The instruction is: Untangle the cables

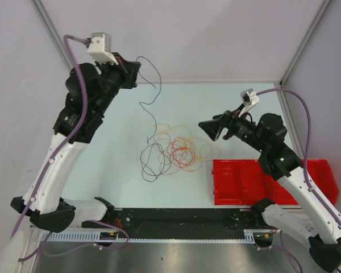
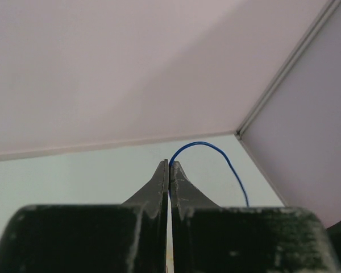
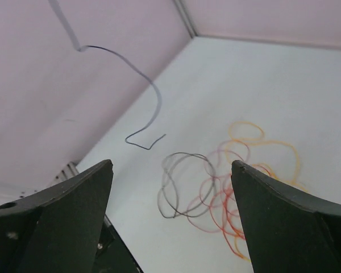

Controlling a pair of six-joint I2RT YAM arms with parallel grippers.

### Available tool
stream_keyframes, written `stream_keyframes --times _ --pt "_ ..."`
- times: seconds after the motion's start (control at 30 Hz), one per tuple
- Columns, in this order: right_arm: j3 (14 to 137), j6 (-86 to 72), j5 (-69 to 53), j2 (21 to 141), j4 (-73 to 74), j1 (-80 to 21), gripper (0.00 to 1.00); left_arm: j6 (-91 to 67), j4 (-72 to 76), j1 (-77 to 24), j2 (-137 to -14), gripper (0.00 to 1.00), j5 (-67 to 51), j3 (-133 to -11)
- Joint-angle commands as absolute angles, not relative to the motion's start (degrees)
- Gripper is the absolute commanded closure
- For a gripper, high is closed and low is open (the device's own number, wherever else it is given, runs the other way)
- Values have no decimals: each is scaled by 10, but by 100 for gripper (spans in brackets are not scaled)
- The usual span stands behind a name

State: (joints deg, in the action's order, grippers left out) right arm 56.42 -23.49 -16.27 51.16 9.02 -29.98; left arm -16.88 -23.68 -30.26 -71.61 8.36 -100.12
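Note:
My left gripper [image 1: 137,65] is raised at the far left and shut on one dark purple-grey cable [image 1: 140,103]. The cable arcs out of the fingertips [image 2: 169,163] as a blue strand [image 2: 207,145] and hangs down, its free end near the pile. A tangle lies mid-table: dark loops [image 1: 153,162], red loops [image 1: 182,152] and orange and yellow loops [image 1: 203,149]. My right gripper [image 1: 207,131] is open and empty, hovering right of the tangle. Its wrist view shows the hanging strand [image 3: 150,91], dark loops [image 3: 187,154], red loops [image 3: 216,210] and orange loops [image 3: 245,122] between its fingers.
A red bin [image 1: 238,182] with compartments stands at the near right, under the right arm. Pale walls close the back and both sides of the table [image 1: 113,165]. A black rail runs along the near edge.

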Motion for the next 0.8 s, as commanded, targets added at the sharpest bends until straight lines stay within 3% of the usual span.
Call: stream_keyframes --times 0.0,0.17,0.43,0.77 --pt "576 -256 -258 498 9 -298 10 -163 -237 -305 -740 100 25 -999" --pt "576 -285 -267 549 -13 -314 13 -166 -250 -304 -769 100 -14 -1071" --pt "576 -326 -207 663 -83 -357 17 -175 -218 -306 -751 99 -63 -1016" --pt "588 -300 -229 693 -146 -352 13 -143 -241 -305 -744 100 -114 -1021"
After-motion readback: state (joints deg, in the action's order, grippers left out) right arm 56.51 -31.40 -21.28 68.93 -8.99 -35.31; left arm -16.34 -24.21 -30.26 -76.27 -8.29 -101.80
